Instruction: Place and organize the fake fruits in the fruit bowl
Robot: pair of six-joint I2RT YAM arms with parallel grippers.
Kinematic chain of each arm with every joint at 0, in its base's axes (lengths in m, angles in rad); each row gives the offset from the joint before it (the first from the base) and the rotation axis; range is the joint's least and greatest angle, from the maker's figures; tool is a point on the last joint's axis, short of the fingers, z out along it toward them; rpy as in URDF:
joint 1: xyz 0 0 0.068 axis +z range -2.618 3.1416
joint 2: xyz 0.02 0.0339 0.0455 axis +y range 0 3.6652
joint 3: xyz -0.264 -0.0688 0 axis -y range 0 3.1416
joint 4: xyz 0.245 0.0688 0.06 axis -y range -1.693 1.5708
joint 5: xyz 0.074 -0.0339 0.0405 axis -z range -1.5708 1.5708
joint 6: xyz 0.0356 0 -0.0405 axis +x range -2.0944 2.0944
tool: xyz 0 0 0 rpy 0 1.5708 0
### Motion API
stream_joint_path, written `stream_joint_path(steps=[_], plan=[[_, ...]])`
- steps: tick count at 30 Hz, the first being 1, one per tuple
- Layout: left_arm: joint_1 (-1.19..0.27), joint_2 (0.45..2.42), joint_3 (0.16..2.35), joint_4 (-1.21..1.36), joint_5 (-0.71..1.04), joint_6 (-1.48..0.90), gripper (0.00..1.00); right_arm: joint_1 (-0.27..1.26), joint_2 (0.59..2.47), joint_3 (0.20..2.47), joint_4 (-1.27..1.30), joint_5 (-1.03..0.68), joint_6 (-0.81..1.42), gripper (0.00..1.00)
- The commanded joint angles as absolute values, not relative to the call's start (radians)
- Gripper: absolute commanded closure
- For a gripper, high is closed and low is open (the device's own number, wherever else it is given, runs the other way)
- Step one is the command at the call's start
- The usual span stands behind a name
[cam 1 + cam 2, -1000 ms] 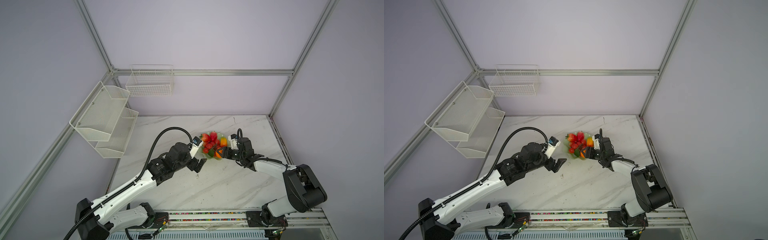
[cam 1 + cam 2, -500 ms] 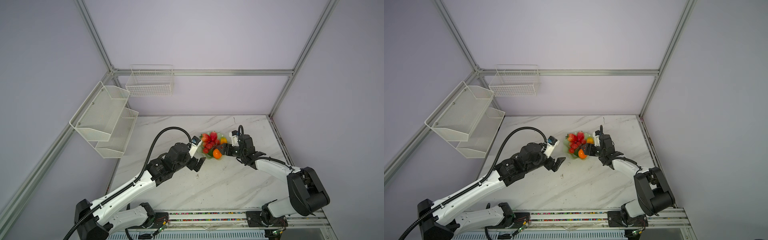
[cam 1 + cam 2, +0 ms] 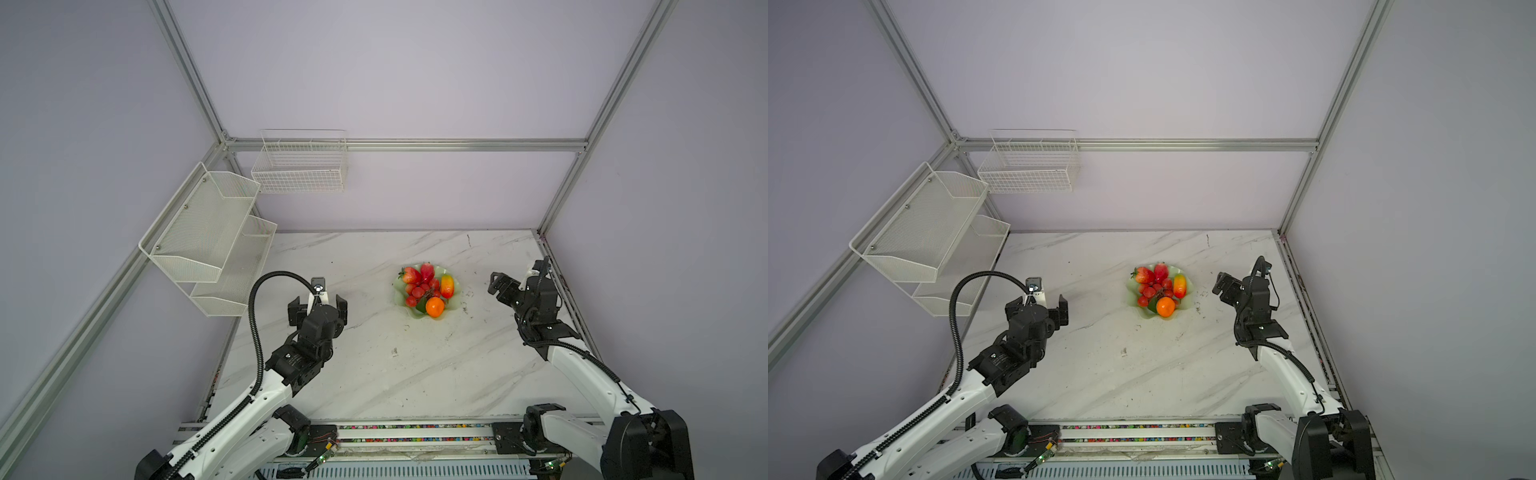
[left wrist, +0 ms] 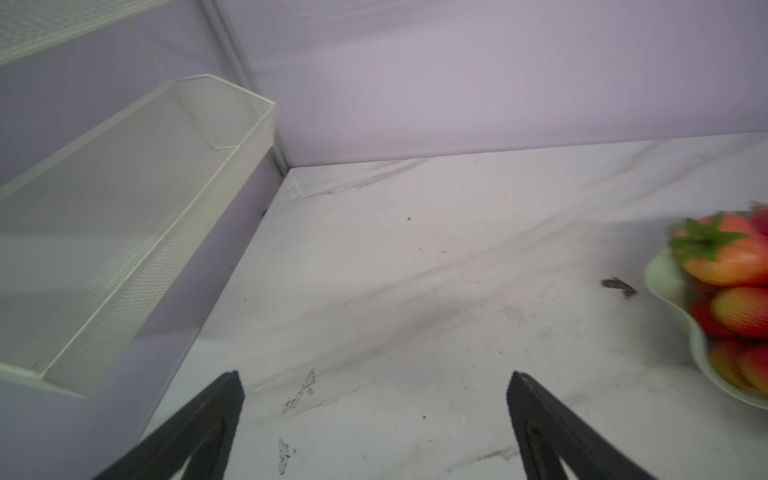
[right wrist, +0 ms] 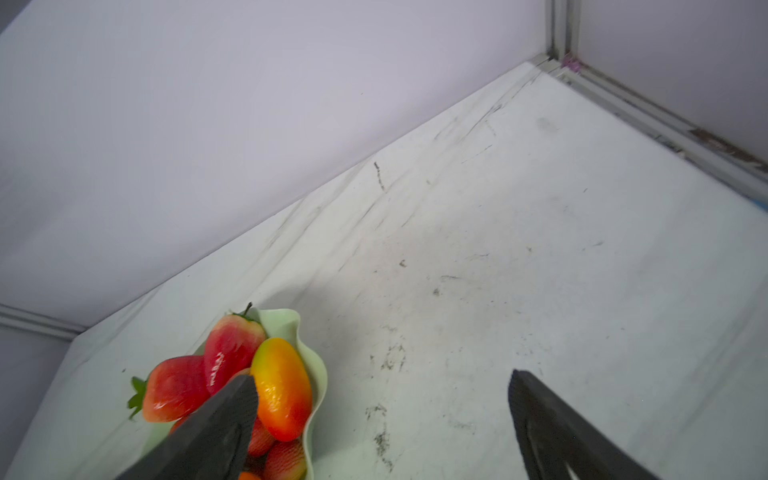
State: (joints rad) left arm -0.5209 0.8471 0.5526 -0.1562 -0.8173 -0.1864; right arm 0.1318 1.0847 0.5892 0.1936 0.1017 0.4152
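Oblong fruit [image 3: 447, 286] lies in the bowl [image 3: 399, 289], long axis up-down in frame. Left claw [image 3: 318, 305] and right claw [image 3: 504, 285] gape empty.

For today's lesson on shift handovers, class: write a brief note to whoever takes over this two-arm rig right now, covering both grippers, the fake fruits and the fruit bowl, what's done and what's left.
Left gripper: open, empty, over bare table, left of the fruit bowl.
Right gripper: open, empty, right of the bowl, touching nothing.
Fruits: two strawberries, oblong fruit, orange and grape cluster all lie in the bowl, mid-table.
Done: all five fruits placed; none shows outside the bowl.
Left: probably nothing; check that the orange at the near rim sits steady.
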Motion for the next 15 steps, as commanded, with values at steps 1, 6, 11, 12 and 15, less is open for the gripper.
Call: stream_joint_path(steps=[1, 6, 11, 12, 15], plan=[[-0.433, 0.909, 0.417, 0.098, -0.957, -0.197, 0.0, 0.136, 1.09, 0.509, 0.453, 0.415, 0.286, 0.03], [-0.325, 1.09, 0.306, 0.461, -0.839, -0.11, 0.0, 0.127, 1.263, 0.299, 1.004, 0.435, 0.144, 0.03], [-0.158, 1.253, 0.244, 0.859, -0.505, -0.072, 0.0, 0.108, 1.465, 0.297, 1.283, 0.259, 0.047, 0.03], [-0.133, 1.289, 0.245, 0.912, -0.446, -0.07, 0.0, 0.105, 1.492, 0.307, 1.303, 0.233, 0.05, 0.03], [-0.099, 1.348, 0.339, 0.806, -0.413, -0.042, 0.0, 0.1, 1.561, 0.359, 1.309, 0.171, 0.006, 0.03]])
